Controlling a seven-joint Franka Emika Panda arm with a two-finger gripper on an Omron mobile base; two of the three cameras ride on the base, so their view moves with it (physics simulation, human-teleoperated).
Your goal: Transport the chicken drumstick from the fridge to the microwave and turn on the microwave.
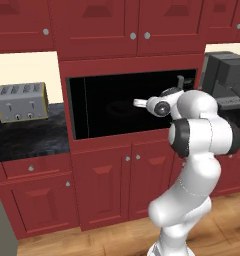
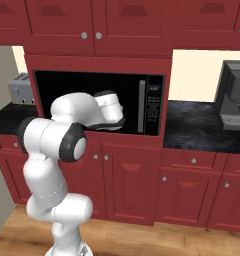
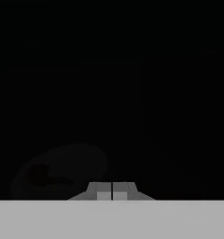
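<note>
Arm is reaching toward the microwave (image 2: 99,102), hand up at the dark front of it, so the step in hand looks like the microwave end of the task: either placing or just past placing. In the hand view the fingers (image 3: 112,191) are pressed together with nothing visible between them. Ahead of them sits a faint round plate-like shape (image 3: 62,170) in the black interior with a darker blob on it; that blob may be the chicken drumstick but it's too dim to say. Whether the door is open can't be told from the base views. Next move probably calls for backing the hand out, shutting the door if open, then pressing the button panel (image 2: 153,105) at the right. Toaster (image 1: 21,101) on the bench (image 1: 27,137) to the left, coffee machine (image 2: 234,95) on the right.
</note>
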